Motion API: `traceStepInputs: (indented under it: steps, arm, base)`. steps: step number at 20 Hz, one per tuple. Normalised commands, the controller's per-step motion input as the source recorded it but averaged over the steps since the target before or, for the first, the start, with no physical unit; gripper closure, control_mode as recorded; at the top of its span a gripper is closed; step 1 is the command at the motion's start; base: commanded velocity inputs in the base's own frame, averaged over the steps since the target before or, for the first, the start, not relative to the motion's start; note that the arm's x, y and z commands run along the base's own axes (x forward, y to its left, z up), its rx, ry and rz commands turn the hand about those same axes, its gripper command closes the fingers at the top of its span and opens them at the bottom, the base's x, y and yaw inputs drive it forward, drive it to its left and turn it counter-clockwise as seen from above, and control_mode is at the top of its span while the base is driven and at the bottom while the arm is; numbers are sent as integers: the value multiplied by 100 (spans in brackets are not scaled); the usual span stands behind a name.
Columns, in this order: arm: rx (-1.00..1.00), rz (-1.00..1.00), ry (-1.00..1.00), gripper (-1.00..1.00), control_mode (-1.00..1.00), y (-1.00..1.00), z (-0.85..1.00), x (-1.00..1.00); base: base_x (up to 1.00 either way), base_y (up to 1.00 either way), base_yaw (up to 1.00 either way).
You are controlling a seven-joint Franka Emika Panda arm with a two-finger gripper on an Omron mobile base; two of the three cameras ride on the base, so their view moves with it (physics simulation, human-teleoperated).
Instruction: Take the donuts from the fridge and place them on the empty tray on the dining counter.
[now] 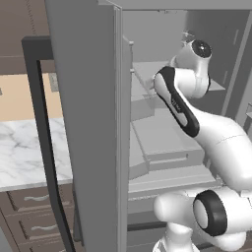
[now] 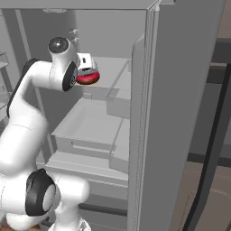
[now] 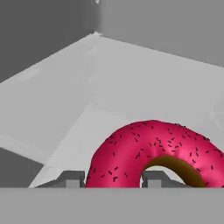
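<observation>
Now, gripper point(image 3: 113, 178) pinching pink donut point(image 3: 153, 151) through its ring, low centre-right of hand view; upper left in right base view, on fridge shelf point(image 2: 113, 72). Lift straight up, then back out slow, clear of door point(image 2: 180, 113).

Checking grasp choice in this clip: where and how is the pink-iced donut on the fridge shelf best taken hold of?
Across one side of the ring, one finger through the hole and the other outside. The donut lies flat on the fridge shelf, hole facing up, so coming from above suits it. The gripper is already shut on it that way, fingertips straddling the near part of the ring.
</observation>
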Motion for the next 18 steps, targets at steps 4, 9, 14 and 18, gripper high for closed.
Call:
traceStepInputs:
  steps: [4,9,14,18]
  arm:
    - [1,3,-18,100,-100,-34,0,-100]
    - [0,0,-12,100,-100,-24,0,-100]
    - [0,0,-13,100,-100,-15,0,-100]
    - [0,0,-6,100,100,0,0,-75]
  base:
    - [0,0,0]
    - [0,0,0]
    - [0,0,0]
    - [-25,0,0]
